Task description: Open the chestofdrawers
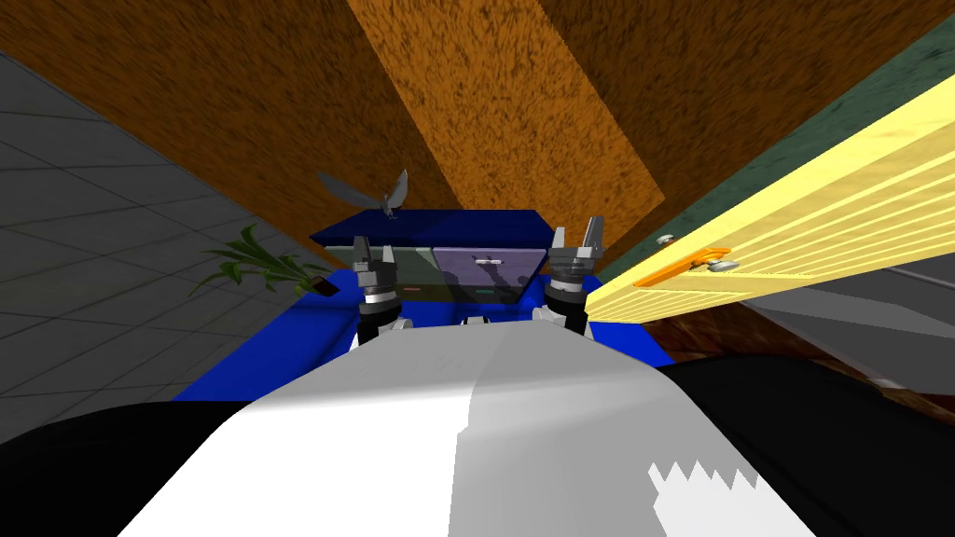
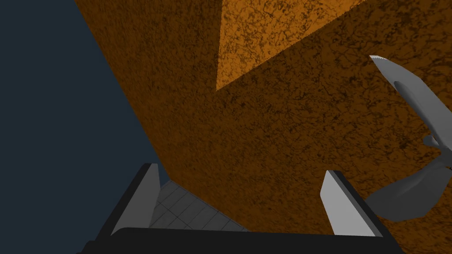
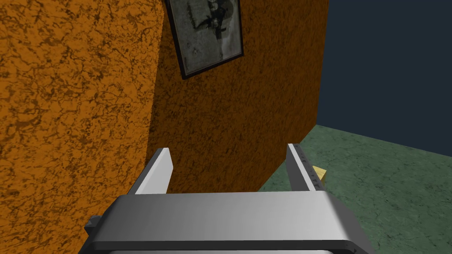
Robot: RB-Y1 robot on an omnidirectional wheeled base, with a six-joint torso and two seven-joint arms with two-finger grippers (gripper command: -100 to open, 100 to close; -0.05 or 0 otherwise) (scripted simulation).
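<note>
The chest of drawers (image 1: pixel 429 227) sits low straight ahead, blue, its pale drawer front (image 1: pixel 466 280) and small handle (image 1: pixel 487 262) between our raised arms. The left gripper (image 1: pixel 373 250) and right gripper (image 1: pixel 576 235) both hold their fingers wide and empty, so we should lower one hand, square it on that handle, then pull straight back. A grey winged ornament (image 1: pixel 387 198) stands on top, a plant (image 1: pixel 252 261) lies left, and a yellow slatted panel (image 1: pixel 839 224) crowds our right arm.
</note>
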